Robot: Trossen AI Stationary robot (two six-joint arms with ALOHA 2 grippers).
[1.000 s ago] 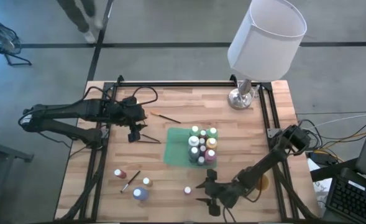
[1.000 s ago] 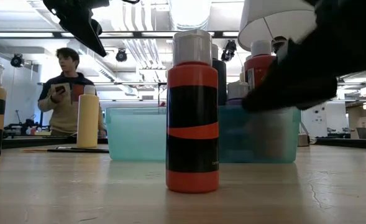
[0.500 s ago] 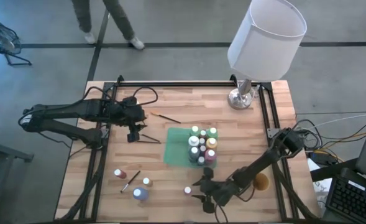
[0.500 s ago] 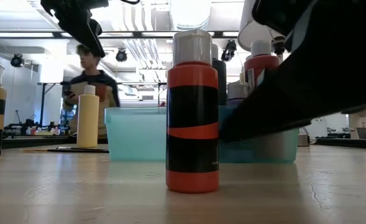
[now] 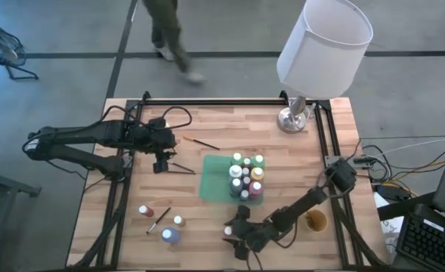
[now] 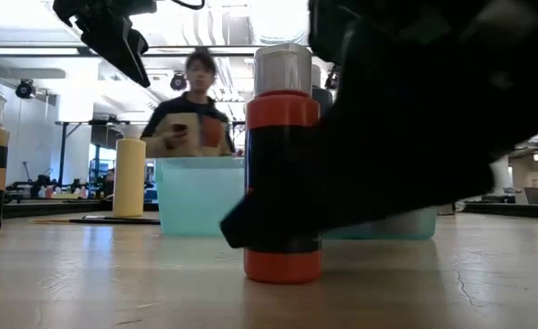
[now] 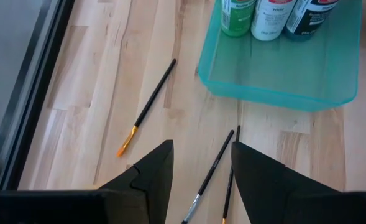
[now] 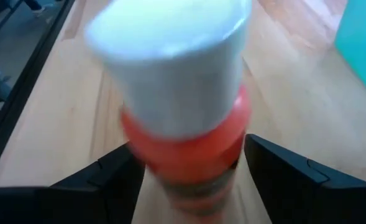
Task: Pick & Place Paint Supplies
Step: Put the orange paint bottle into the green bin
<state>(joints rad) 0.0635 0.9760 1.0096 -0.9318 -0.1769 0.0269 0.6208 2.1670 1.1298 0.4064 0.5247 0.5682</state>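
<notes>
Round red plastic bottle (image 8: 183, 134) with pale cap stood near the wooden plank surface's (image 5: 207, 227) front edge, straddled by the spread, unclosed right tool (image 8: 189, 171), left tool (image 7: 198, 177) parted above three thin brushes (image 7: 146, 107).

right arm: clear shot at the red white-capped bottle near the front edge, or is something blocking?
Probably yes. The right claw is open with the red white-capped paint bottle standing upright between its fingers. Nothing sits between them, and the bottle stands apart from the teal tray.
</notes>
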